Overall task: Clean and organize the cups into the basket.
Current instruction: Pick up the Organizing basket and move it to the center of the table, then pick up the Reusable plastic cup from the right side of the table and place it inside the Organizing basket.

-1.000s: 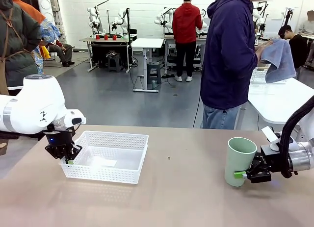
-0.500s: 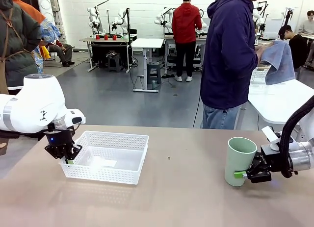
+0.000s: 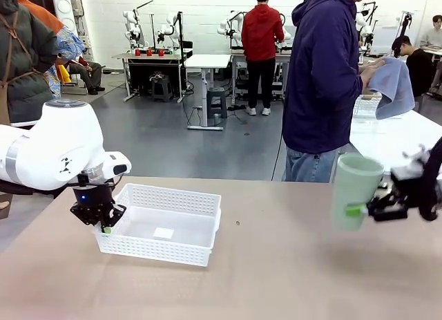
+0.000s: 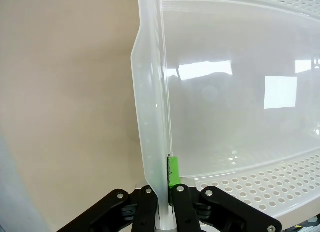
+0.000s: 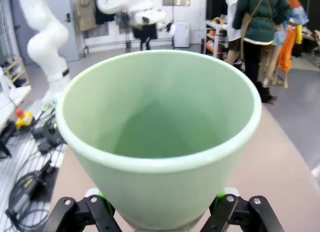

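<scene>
Mint cup (image 3: 356,191) has gone up and to the right since a second ago, and the white basket (image 3: 162,247) has slid a bit toward the middle of the table (image 3: 276,285).

Right gripper (image 3: 359,209) is clamped around the cup low on its body, jaws spread wide to fit it. From the front the whole thing is smeared, so I can't make out the cup's bottom edge well, but it looks clear of the tabletop. One green pad (image 3: 354,210) shows on the near side and the far finger is hidden behind the cup. The arm itself is chopped off by the right edge.

In the right wrist view the cup (image 5: 160,142) sits mouth up and open between the fingers of the right gripper (image 5: 160,214), and its base is cut off at the bottom.

Left gripper (image 3: 105,227) is pinched tight on the basket's left wall near the front corner. Up close, that wall (image 4: 150,117) runs straight down into the left gripper (image 4: 167,194). The inner pad (image 4: 173,172) shows green inside the wall. A white label (image 3: 164,232) lies on the basket floor.

A person (image 3: 323,85) stands at the far side holding a blue cloth (image 3: 394,81).
</scene>
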Controlling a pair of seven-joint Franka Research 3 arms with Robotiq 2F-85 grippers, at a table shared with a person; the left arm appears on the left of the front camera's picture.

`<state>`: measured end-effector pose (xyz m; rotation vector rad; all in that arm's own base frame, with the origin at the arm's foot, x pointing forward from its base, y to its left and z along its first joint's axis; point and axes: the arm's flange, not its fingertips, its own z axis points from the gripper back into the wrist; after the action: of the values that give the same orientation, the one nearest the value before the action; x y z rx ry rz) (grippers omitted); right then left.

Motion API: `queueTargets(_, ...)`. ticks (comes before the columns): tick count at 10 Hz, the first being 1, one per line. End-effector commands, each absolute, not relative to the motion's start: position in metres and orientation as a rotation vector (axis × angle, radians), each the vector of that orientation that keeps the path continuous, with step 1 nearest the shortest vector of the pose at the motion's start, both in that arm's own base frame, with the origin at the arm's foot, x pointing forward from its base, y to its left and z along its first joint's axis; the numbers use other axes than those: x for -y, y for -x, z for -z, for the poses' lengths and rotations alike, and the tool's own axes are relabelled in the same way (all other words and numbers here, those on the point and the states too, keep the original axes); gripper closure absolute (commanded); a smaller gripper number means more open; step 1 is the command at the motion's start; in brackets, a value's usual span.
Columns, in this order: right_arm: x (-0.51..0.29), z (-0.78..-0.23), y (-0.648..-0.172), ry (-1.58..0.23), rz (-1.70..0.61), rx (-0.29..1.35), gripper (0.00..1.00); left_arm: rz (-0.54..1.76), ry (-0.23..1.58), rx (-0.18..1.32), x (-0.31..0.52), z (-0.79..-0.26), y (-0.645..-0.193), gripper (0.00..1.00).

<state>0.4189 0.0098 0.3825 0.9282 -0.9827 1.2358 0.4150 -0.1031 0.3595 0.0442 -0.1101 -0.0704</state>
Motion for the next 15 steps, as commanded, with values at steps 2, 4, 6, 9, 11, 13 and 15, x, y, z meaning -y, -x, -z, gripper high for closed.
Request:
queueTargets(2, -0.003, -0.472, -0.414, -0.899, -1.086, 0.987, 1.0, 0.018, -0.145, 0.13, 0.151, -0.364, -0.397, 1.0)
queueTargets(4, -0.006, -0.521, -0.41, -0.881, -1.093, 1.006, 1.0, -0.002, -0.179, 0.135, 0.184, -0.363, -0.388, 1.0)
queueTargets(6, -0.008, -0.54, -0.399, -0.845, -1.117, 1.027, 1.0, -0.016, -0.195, 0.154, 0.217, -0.364, -0.382, 1.0)
queueTargets(9, -0.003, -0.533, -0.407, -0.863, -1.101, 1.024, 1.0, -0.008, -0.192, 0.18, 0.258, -0.37, -0.371, 1.0)
queueTargets(11, -0.003, -0.533, -0.407, -0.863, -1.101, 1.024, 1.0, 0.002, -0.201, 0.179, 0.279, -0.369, -0.368, 1.0)
queueTargets(13, -0.003, -0.533, -0.407, -0.863, -1.101, 1.024, 1.0, 0.003, -0.212, 0.17, 0.298, -0.365, -0.368, 1.0)
queueTargets(15, -0.003, -0.533, -0.407, -0.863, -1.101, 1.024, 1.0, -0.003, -0.205, 0.159, 0.301, -0.365, -0.368, 1.0)
